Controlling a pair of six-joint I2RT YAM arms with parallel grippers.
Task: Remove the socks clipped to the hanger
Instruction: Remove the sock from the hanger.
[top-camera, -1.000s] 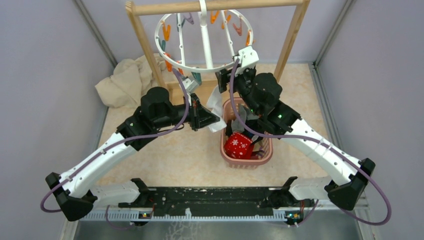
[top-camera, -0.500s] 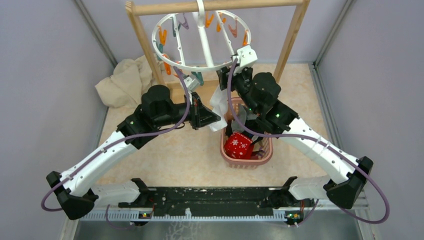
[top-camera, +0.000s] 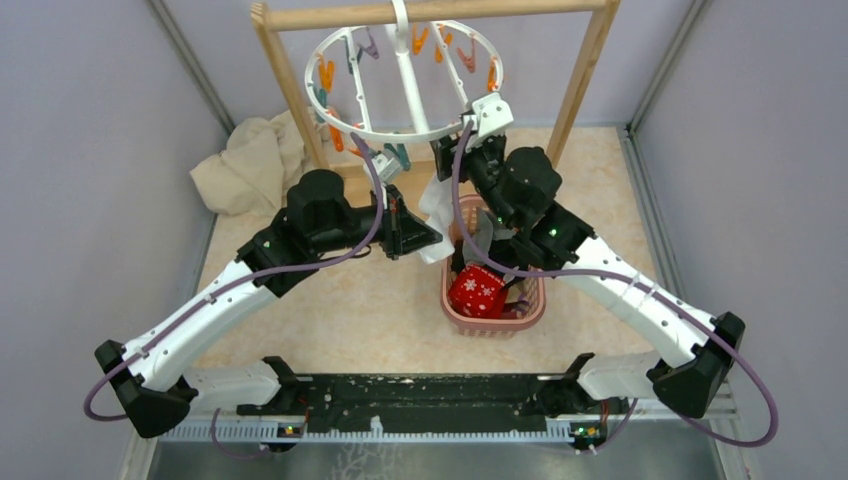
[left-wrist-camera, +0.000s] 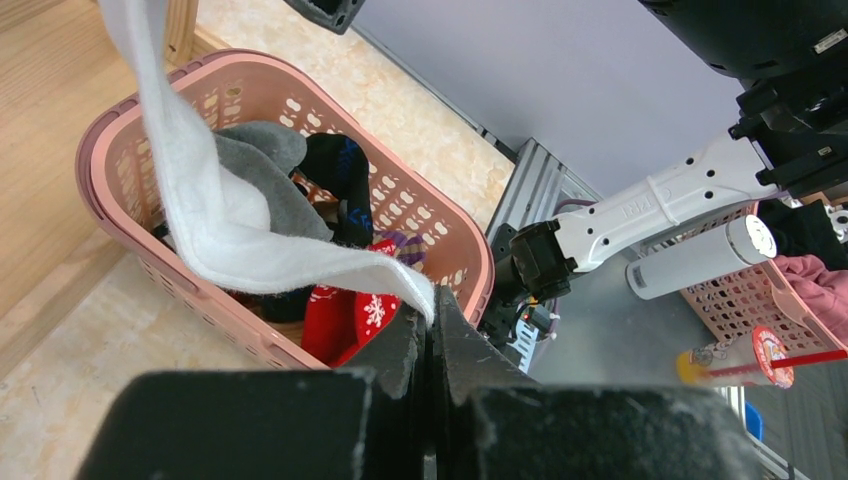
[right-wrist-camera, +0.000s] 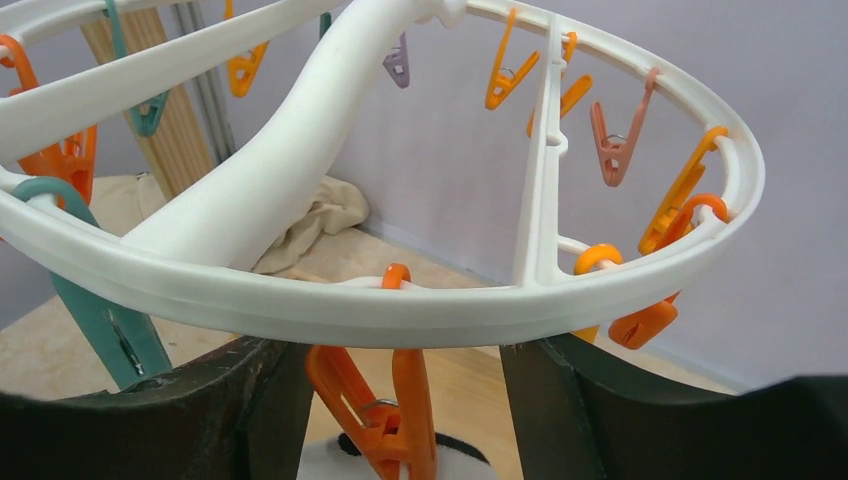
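The white ring hanger (top-camera: 405, 85) hangs from the wooden rack and fills the right wrist view (right-wrist-camera: 300, 300). One white sock (top-camera: 435, 205) stays clipped to it by an orange clip (right-wrist-camera: 400, 410) and hangs down over the basket. My left gripper (top-camera: 425, 235) is shut on the sock's lower end (left-wrist-camera: 220, 230), its jaws (left-wrist-camera: 432, 310) pinching the tip. My right gripper (top-camera: 455, 160) is open just under the ring, its jaws (right-wrist-camera: 395, 350) standing on either side of the orange clip without touching it. The sock's black-trimmed cuff (right-wrist-camera: 330, 465) shows below the clip.
A pink lattice basket (top-camera: 495, 325) below the right arm holds loose socks: red with snowflakes (top-camera: 477, 292), grey (left-wrist-camera: 260, 150), black. The wooden rack frame (top-camera: 290, 80) stands at the back. A beige cloth (top-camera: 250, 160) lies at the back left. Empty clips hang round the ring.
The hanger ring has swung a little to the left and my right gripper has moved with it. The left gripper still holds the white sock.
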